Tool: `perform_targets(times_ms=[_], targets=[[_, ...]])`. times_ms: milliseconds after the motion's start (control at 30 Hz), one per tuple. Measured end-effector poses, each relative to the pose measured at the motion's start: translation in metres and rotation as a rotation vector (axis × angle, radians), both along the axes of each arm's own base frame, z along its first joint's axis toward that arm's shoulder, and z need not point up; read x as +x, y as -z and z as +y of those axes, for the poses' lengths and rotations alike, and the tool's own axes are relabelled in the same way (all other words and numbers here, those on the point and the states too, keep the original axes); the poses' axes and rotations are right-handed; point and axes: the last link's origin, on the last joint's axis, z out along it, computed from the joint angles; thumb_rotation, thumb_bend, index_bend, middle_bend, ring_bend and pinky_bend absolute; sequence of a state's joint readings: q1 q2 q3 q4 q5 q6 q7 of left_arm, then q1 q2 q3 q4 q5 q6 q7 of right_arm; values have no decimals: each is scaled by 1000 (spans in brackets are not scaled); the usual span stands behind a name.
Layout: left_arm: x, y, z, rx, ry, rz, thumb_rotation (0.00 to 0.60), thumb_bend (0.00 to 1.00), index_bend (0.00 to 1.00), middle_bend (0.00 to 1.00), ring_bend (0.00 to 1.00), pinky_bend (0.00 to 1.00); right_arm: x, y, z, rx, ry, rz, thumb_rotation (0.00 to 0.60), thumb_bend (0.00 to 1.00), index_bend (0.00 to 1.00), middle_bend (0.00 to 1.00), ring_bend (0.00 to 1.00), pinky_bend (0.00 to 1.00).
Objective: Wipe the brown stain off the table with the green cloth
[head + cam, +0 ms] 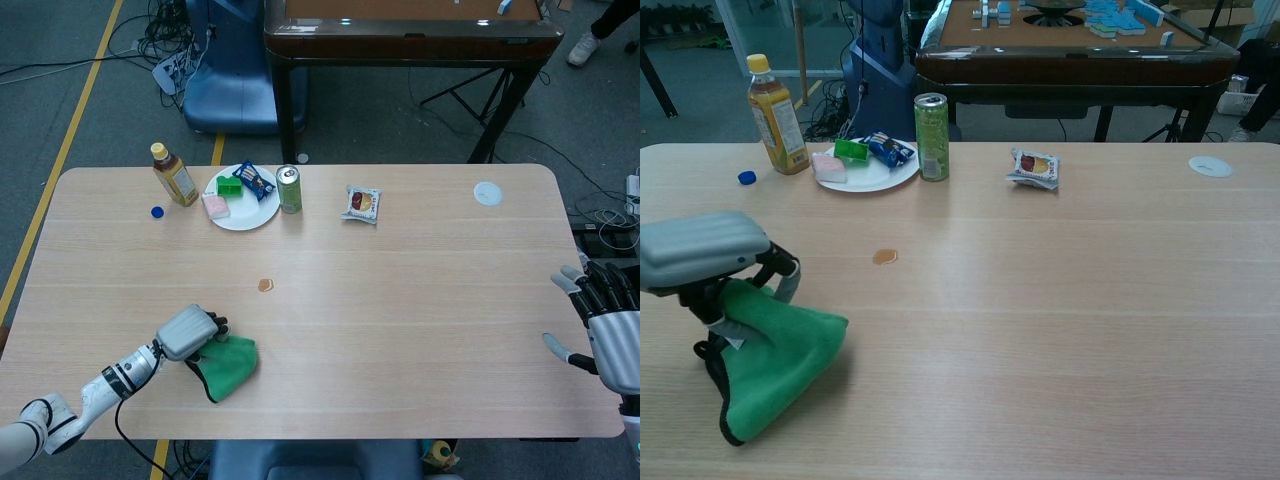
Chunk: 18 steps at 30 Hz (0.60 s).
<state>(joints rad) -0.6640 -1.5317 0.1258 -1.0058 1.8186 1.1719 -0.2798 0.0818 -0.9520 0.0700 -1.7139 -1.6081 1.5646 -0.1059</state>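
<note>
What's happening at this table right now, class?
A two-armed robot is set to clean a spill. Its left hand grips the green cloth, bunched up near the table's front left. The small brown stain lies untouched beyond the cloth, nearer the table's middle. The right hand hovers open at the table's right edge, holding nothing. A bottle, plate of snacks and can stand along the far side.

Table (420, 300) with stain (265, 285), cloth (232, 365)

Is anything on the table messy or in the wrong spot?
Yes. A small brown stain sits on the bare table, not yet wiped. The bottle has its yellow cap on; a blue cap lies loose beside it. The green cloth is bunched up under the left hand.
</note>
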Motion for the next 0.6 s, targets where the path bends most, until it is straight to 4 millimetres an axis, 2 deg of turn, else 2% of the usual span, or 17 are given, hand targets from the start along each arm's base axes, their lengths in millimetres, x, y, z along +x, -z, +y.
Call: perform_targets(times_ms=[367,500,600], targets=[[34,-19,46,105,-82,-110,600,225,529,519,569,769,0,0,0,-1,0,1,600,266,207,201,88,21],[47,-14,57,110,-92,-122,600,224,522,511,564,768,0,0,0,-1,1,2,600,266,207,201,88,21],[55,-3,64,104,-92,-99,600,224,509,504,563,769,0,-1,0,-5,2,3,600,266,206,201,88,21]])
